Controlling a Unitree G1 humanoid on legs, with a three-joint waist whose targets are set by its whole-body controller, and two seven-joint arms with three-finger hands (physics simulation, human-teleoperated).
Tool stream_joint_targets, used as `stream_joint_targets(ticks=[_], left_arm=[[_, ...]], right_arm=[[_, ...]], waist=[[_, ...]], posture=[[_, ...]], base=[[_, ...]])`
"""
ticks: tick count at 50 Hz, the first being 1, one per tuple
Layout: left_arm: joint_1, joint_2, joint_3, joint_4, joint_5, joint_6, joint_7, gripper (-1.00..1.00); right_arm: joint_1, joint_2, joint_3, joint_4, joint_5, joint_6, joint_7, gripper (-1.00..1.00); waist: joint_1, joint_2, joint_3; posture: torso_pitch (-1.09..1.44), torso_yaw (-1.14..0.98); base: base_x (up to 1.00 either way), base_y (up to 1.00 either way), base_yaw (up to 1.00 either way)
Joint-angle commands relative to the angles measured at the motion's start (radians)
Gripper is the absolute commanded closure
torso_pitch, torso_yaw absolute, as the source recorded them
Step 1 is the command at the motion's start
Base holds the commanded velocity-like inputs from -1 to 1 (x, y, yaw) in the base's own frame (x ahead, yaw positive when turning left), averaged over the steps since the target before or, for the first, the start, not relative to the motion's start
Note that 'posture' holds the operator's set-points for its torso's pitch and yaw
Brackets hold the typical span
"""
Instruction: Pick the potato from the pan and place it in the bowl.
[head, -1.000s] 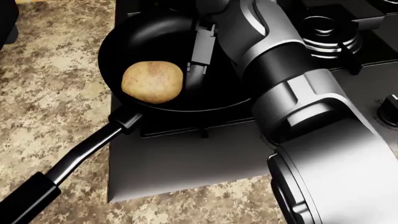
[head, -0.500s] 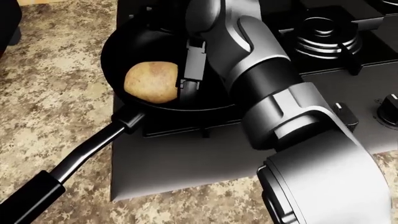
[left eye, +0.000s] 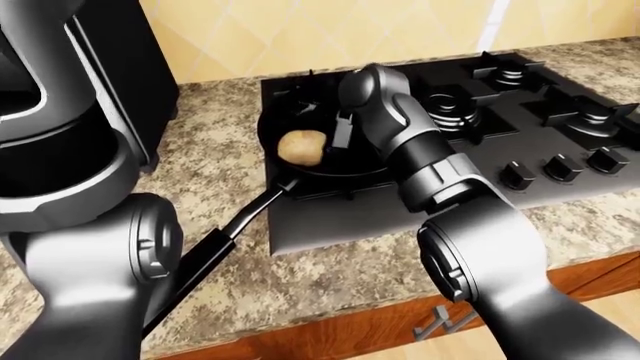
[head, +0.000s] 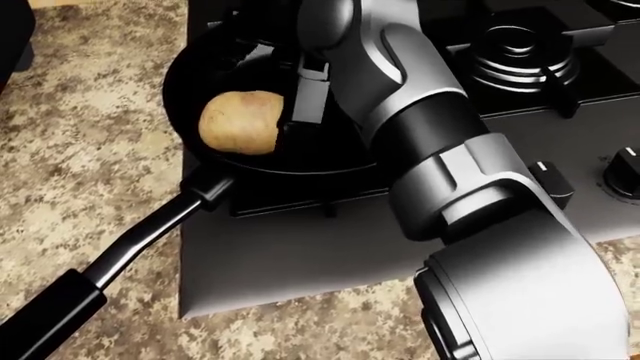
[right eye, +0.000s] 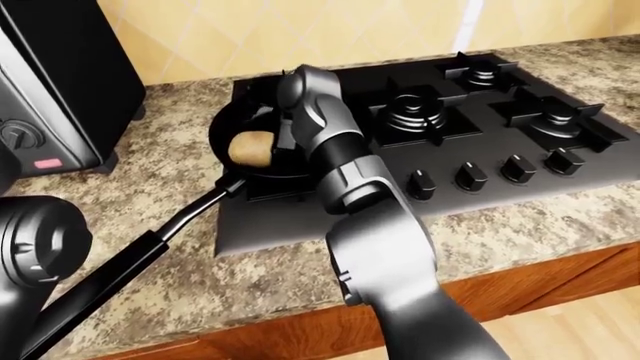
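A tan potato (head: 238, 121) lies in the black frying pan (head: 190, 82), which sits on the left burner of the black stove (left eye: 330, 217). My right hand (head: 290, 97) reaches into the pan from the right. One finger (head: 308, 94) presses against the potato's right side, and another grey finger part (head: 250, 54) shows just above it. The pan's long handle (head: 120, 259) runs toward the lower left. No bowl shows in any view. My left arm (left eye: 90, 247) fills the left of the left-eye view; its hand is out of frame.
The stove has several burners (right eye: 415, 112) and a row of knobs (right eye: 470, 176) along its near edge. A speckled stone counter (right eye: 130, 195) surrounds it. A black appliance (right eye: 50, 82) stands at the upper left, with a tiled wall behind.
My right hand's finger has closed in from the right onto the potato. The potato has shifted a little upward in the head view; the pan has stayed put.
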Motion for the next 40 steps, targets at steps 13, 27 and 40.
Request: stream_joint_targets(ticks=[13, 27, 40], left_arm=[[-0.042, 0.01, 0.006, -0.021, 0.002, -0.022, 0.008, -1.0], [-0.048, 0.011, 0.005, -0.011, 0.002, -0.028, 0.008, -1.0], [-0.048, 0.008, 0.004, -0.016, 0.003, -0.025, 0.01, -1.0]], right_arm=[[-0.028, 0.002, -0.002, -0.021, 0.004, 0.001, 0.023, 0.71], [-0.047, -0.012, -0.007, -0.016, 0.0, 0.005, 0.03, 1.0], [-0.151, -0.071, -0.039, 0.009, 0.031, 0.019, 0.031, 1.0]], waist=[[0.001, 0.003, -0.03], [0.002, 0.002, -0.029], [-0.001, 0.004, -0.019]], posture=[[0.0, 0.0], [0.0, 0.0], [0.0, 0.0]], base=[[0.0, 0.0, 0.0], [0.0, 0.0, 0.0], [0.0, 0.0, 0.0]])
